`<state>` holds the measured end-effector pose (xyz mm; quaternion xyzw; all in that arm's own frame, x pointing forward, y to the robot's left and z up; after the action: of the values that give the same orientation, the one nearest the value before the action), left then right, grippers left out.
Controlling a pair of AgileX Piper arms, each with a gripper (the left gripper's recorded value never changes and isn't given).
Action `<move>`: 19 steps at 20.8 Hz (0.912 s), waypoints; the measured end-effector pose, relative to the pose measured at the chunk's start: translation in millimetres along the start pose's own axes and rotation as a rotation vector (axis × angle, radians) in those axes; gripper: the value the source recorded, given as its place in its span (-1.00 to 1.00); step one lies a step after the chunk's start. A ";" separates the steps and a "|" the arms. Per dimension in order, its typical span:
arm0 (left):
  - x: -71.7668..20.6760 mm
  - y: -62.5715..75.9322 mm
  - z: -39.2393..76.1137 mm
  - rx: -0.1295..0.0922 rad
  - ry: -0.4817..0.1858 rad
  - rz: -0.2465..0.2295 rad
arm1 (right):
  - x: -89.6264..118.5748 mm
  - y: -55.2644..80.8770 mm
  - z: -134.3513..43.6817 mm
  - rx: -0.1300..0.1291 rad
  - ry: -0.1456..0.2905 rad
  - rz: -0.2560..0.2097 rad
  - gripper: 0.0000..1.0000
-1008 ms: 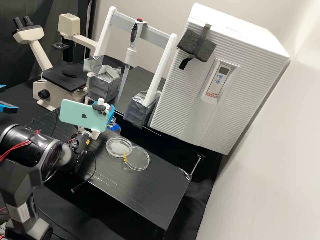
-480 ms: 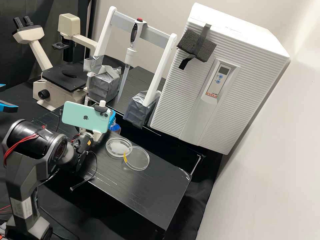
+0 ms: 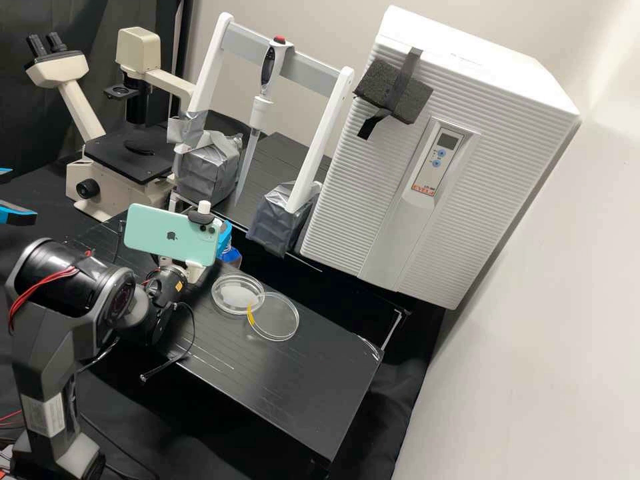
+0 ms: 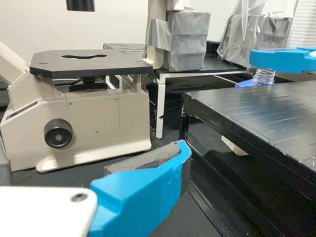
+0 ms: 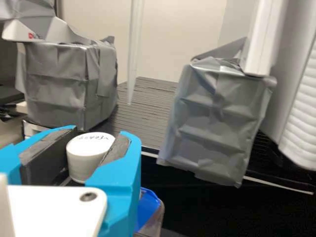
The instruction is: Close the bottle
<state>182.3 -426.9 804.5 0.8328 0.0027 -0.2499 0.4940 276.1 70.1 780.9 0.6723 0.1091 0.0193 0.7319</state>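
In the high view, the right gripper is mostly hidden behind a mint-green phone on its wrist. A white cap sticks up from it. Just under this gripper a bit of the bottle peeks out, and we cannot see what is in it. Near this gripper two clear round dishes lie touching on the black bench. One looks whitish inside. The left gripper is cut off at the edge, well apart from the bottle.

In the left wrist view, the left gripper is cut off too, so we cannot tell if it is spread or pressed together. A beige microscope stands near it. Far from it, the right gripper hangs just above the bottle's bare clear neck.

In the right wrist view, the right gripper pinches the white cap between its grey pads. The bottle's blue ring and glass show right under it, cut off at the edge. Beyond the gripper a pipette tip hangs down.
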 end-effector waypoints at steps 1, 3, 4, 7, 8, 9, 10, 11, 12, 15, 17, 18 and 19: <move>0.0 0.4 -0.5 -0.003 0.005 0.004 | 0.1 0.6 1.4 0.000 -0.005 0.002 -1.00; 0.2 0.9 -0.8 -0.006 0.011 0.010 | 0.0 2.3 3.2 0.000 -0.013 0.011 -1.00; 0.4 1.0 -0.7 -0.006 0.010 0.011 | 0.2 2.2 4.1 0.002 -0.018 0.012 -1.00; 0.5 0.9 -0.4 0.003 0.008 0.011 | 0.6 2.7 6.5 -0.001 -0.028 0.021 -1.00; 0.6 0.9 -0.4 0.007 0.008 0.011 | 0.6 2.9 6.7 -0.002 -0.028 0.022 -1.00; 0.6 0.9 -0.4 0.007 0.008 0.011 | 0.6 3.2 7.0 -0.004 -0.029 0.023 -1.00; 0.6 0.9 -0.4 0.007 0.008 0.011 | 0.6 3.2 7.0 -0.006 -0.029 0.023 -1.00; 0.6 0.9 -0.4 0.007 0.008 0.011 | 0.6 3.2 7.0 -0.006 -0.029 0.023 -1.00; 0.6 0.9 -0.4 0.007 0.008 0.011 | 0.6 3.2 7.0 -0.006 -0.029 0.023 -1.00; 0.6 0.9 -0.4 0.007 0.008 0.011 | 0.6 3.0 6.8 -0.004 -0.030 0.024 -1.00; 0.6 0.9 -0.4 0.007 0.008 0.011 | 1.0 1.5 6.8 0.002 -0.035 0.023 -1.00; 0.6 0.9 -0.4 0.007 0.008 0.011 | 1.3 0.3 7.2 0.003 -0.036 0.019 -1.00; 0.6 0.9 -0.4 0.007 0.008 0.011 | 1.5 -0.1 7.8 0.008 -0.043 0.022 -1.00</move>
<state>183.2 -427.2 805.1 0.8357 -0.0006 -0.2437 0.4922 279.0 62.7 781.2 0.6768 0.0860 0.0122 0.7310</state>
